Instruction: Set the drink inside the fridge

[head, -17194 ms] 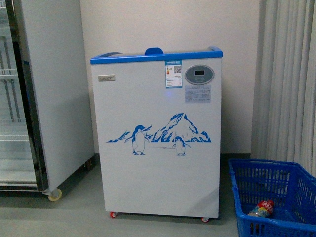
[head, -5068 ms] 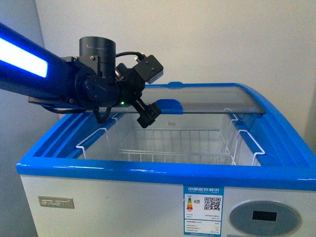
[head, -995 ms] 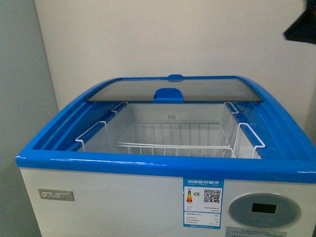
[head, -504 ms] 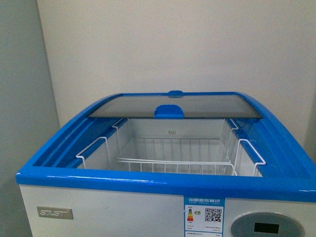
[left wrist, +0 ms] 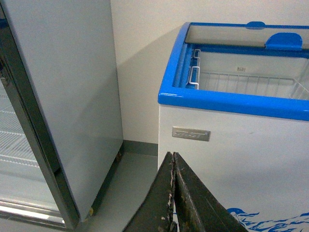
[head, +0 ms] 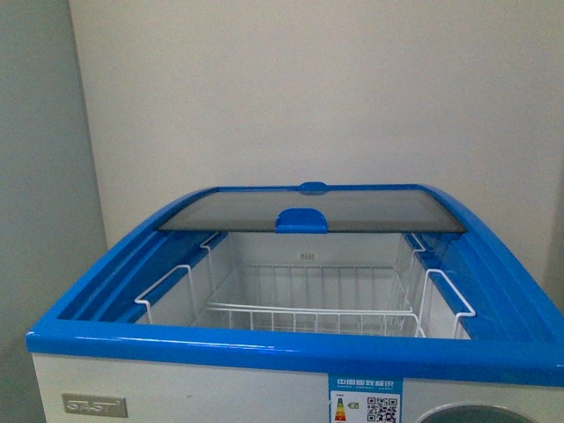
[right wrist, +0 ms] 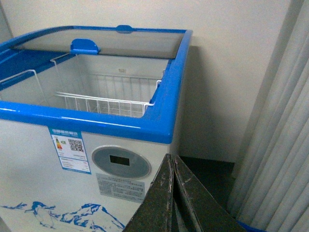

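Note:
The fridge (head: 264, 339) is a white chest freezer with a blue rim. Its curved glass top (head: 308, 209) is slid to the back, so the inside is open and a white wire basket (head: 308, 300) shows. The fridge also shows in the left wrist view (left wrist: 231, 99) and in the right wrist view (right wrist: 96, 123). The drink is out of view in every frame. My left gripper (left wrist: 173, 157) is shut and empty, low in front of the fridge's left front corner. My right gripper (right wrist: 172, 158) is shut and empty, low by its right front corner. Neither arm shows in the front view.
A tall grey-white upright cabinet (left wrist: 63, 96) with a glass door stands left of the fridge, with a narrow gap of grey floor (left wrist: 130, 183) between them. A pale curtain (right wrist: 275, 145) hangs right of the fridge. A plain wall (head: 308, 88) is behind.
The dark arm part at the upper right of the front view a second ago has left the frame. The view has tilted up a little, so the fridge sits lower in the frame.

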Action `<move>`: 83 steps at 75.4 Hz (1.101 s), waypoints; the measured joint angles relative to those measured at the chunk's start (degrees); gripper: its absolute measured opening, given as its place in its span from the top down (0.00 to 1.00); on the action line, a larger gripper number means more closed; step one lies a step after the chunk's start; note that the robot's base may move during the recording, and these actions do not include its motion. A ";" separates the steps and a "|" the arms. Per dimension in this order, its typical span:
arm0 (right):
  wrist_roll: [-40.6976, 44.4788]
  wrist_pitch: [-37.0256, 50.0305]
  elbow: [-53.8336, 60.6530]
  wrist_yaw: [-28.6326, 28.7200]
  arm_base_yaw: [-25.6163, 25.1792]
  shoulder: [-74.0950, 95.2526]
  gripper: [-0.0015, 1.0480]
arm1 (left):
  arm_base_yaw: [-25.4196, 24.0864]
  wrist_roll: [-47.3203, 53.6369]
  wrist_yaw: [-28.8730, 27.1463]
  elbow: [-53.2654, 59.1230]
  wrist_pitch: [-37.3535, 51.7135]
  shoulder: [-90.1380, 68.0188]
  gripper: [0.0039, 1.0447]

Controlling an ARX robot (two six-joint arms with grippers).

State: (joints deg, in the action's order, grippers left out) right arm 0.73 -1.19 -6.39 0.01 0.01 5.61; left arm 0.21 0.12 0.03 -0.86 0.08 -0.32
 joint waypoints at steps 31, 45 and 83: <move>0.00 0.74 3.39 0.00 0.00 -2.64 0.97 | 0.00 0.00 0.00 0.00 0.00 0.00 0.98; -0.09 1.03 5.49 0.02 0.00 -4.98 0.97 | 0.00 0.00 0.02 0.00 0.00 0.00 0.98; -0.09 1.07 5.49 0.02 0.00 -5.29 0.58 | 0.00 -0.02 0.00 0.00 0.00 0.00 0.62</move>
State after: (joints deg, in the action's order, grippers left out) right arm 0.64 -0.12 -0.91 0.03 0.01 0.32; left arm 0.21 0.10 0.03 -0.86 0.08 -0.32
